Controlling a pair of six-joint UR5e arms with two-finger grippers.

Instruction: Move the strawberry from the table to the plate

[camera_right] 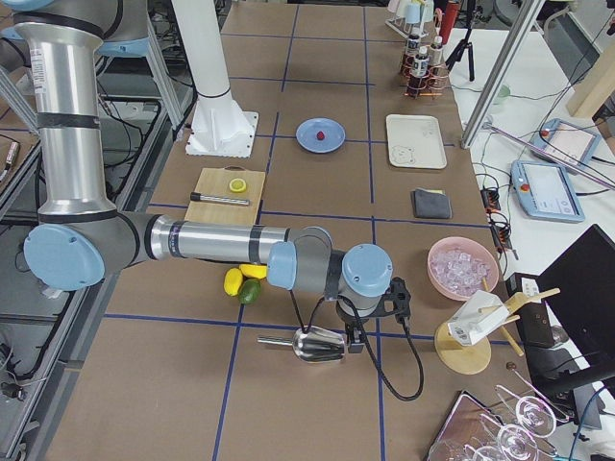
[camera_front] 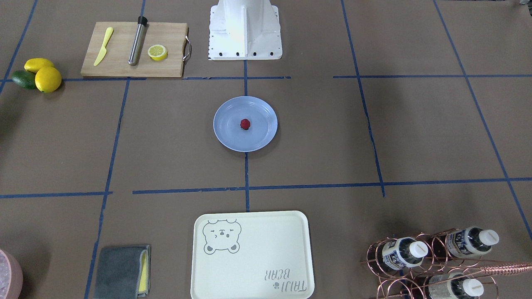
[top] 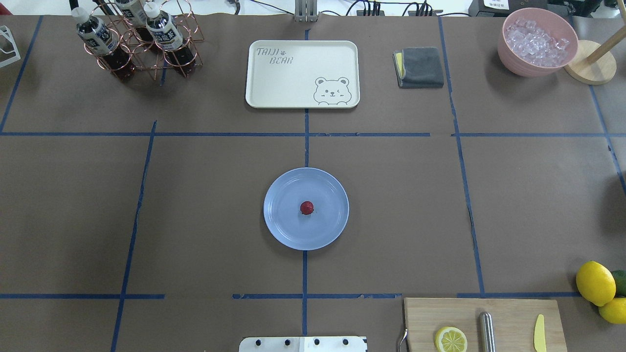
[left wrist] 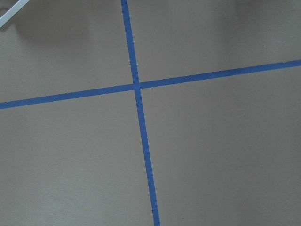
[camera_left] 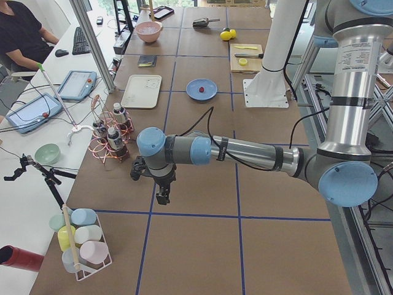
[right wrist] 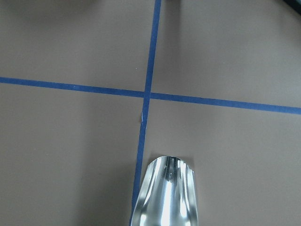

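The left arm (camera_left: 245, 153) runs from its elbow at the right edge of the exterior left view to centre left. Its forearm is nearly level, and the left gripper (camera_left: 163, 196) points straight down. The right arm (camera_right: 211, 240) stretches level across the middle of the exterior right view, with the right gripper (camera_right: 354, 341) pointing down at lower centre. Whether either gripper's fingers are parted cannot be judged.

Strawberry (top: 306, 208): small, dark red, resting at centre of plate (top: 283, 225). Plate: round, shallow, pale blue, flat on brown worktop (top: 205, 205), straddling blue tape line mid-table.
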